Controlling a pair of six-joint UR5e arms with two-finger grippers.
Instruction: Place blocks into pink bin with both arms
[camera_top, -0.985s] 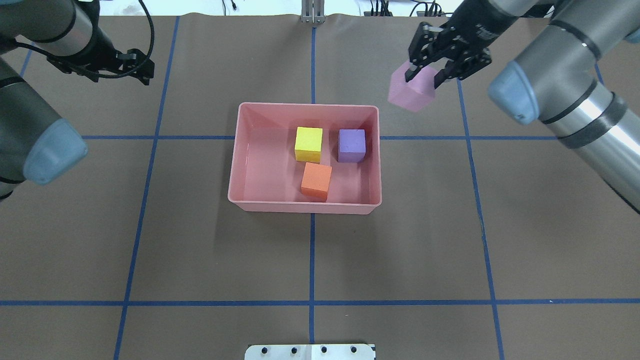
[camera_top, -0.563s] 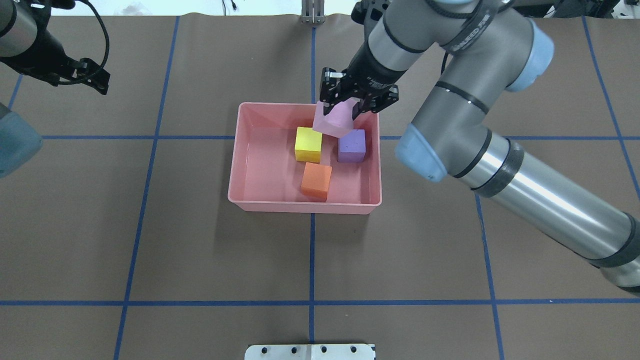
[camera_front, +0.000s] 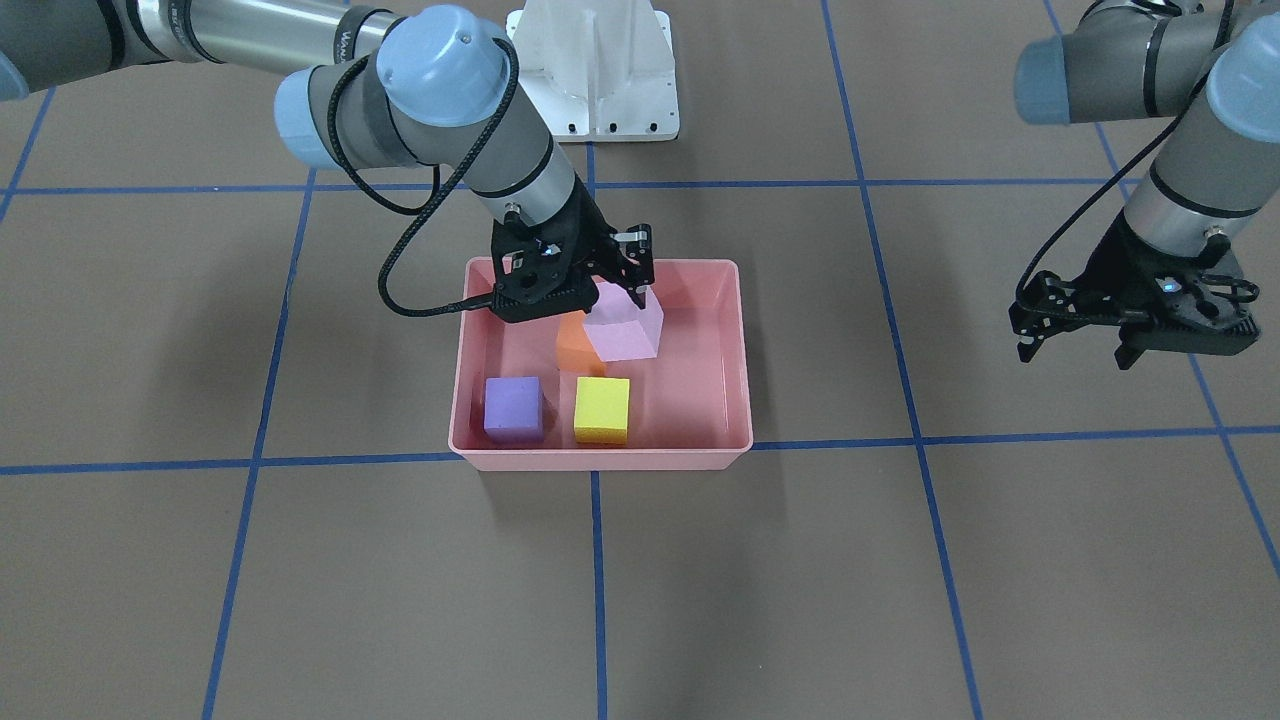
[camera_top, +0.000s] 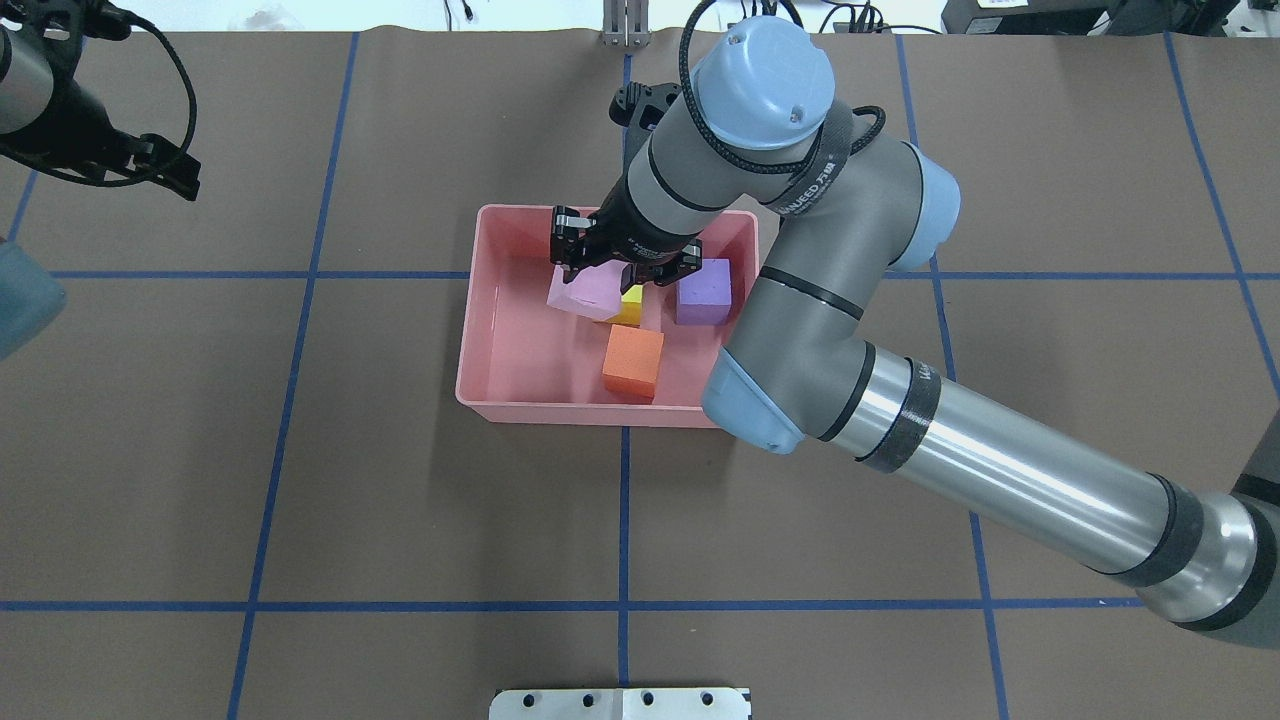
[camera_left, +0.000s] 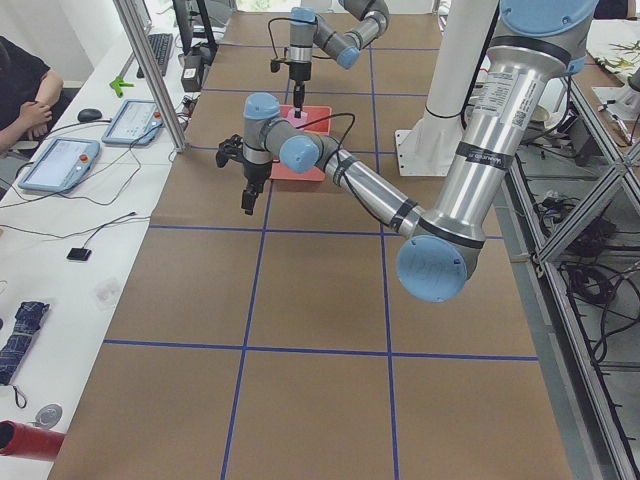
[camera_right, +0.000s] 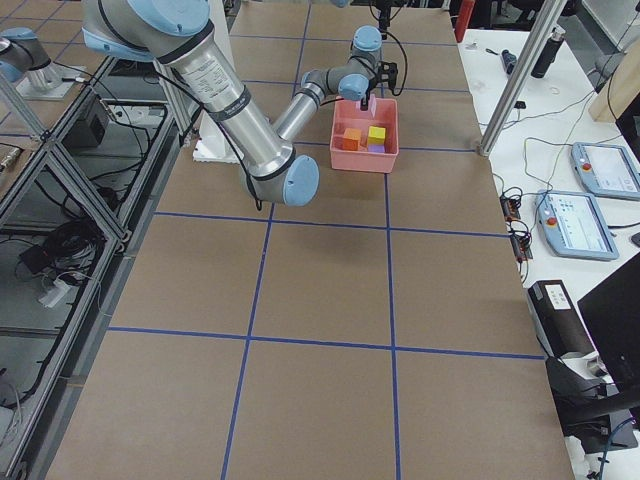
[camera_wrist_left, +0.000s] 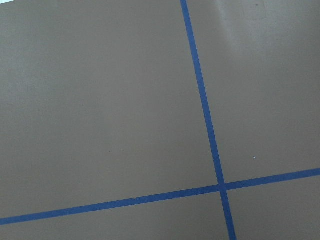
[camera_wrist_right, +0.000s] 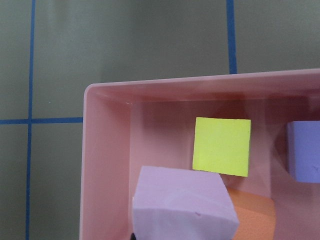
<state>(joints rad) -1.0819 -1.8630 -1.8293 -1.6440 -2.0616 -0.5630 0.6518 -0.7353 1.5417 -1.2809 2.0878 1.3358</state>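
Observation:
The pink bin (camera_top: 480, 330) stands at the table's middle and also shows in the front view (camera_front: 600, 458). In it lie a purple block (camera_top: 703, 290), an orange block (camera_top: 633, 361) and a yellow block (camera_top: 634, 312), the yellow one partly hidden. My right gripper (camera_top: 603, 272) is shut on the light pink block (camera_top: 583, 294) and holds it tilted above the bin floor, over the bin's far middle. The right wrist view shows the pink block (camera_wrist_right: 182, 205) above the orange block (camera_wrist_right: 255, 220). My left gripper (camera_front: 1075, 350) is open and empty, well away from the bin.
The white base pedestal (camera_front: 592, 70) stands at the robot's side of the table. A metal plate (camera_top: 620, 703) sits at the near table edge. Blue tape lines grid the brown table. My right arm's forearm (camera_top: 1000, 480) stretches low across the right half.
My right gripper has carried the light pink block from beyond the bin's far right corner to over the bin's inside. My left gripper has pulled back to the left.

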